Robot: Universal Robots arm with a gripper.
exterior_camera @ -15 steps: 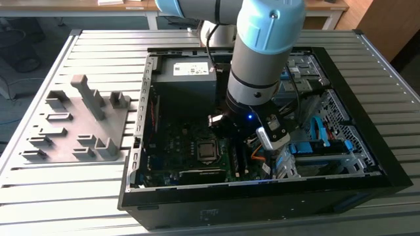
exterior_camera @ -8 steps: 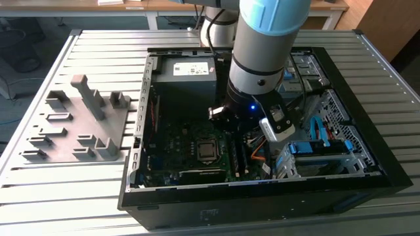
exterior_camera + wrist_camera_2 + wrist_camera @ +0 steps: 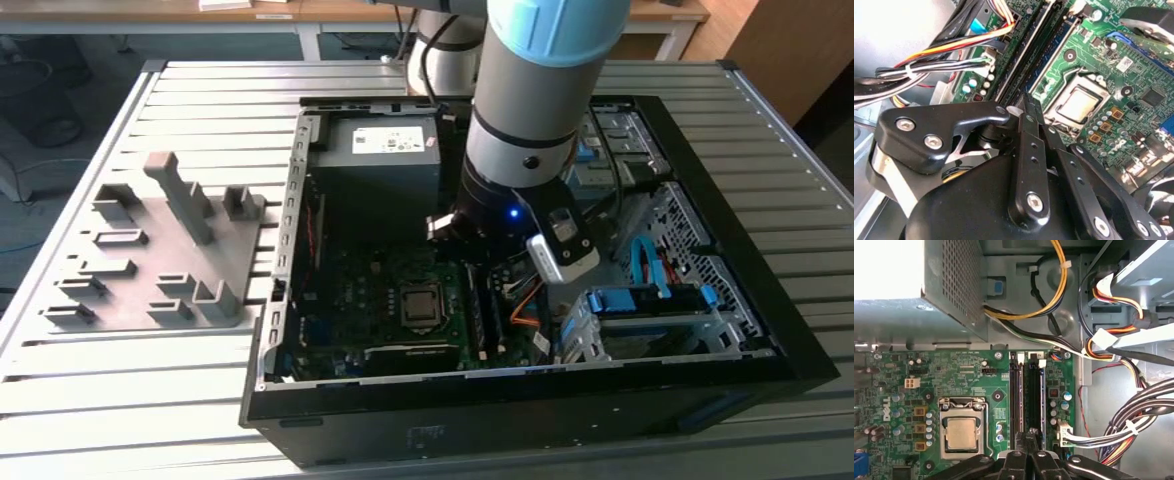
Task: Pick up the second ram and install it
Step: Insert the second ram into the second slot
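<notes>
Ram sits between my closed fingertips, a thin dark stick edge-on, low in the middle of the first wrist view and directly over the black slot strips of the green motherboard. My gripper is clenched on it. Just beside the slots lies the silver processor chip, and bundled cables run at the frame's right.
</notes>
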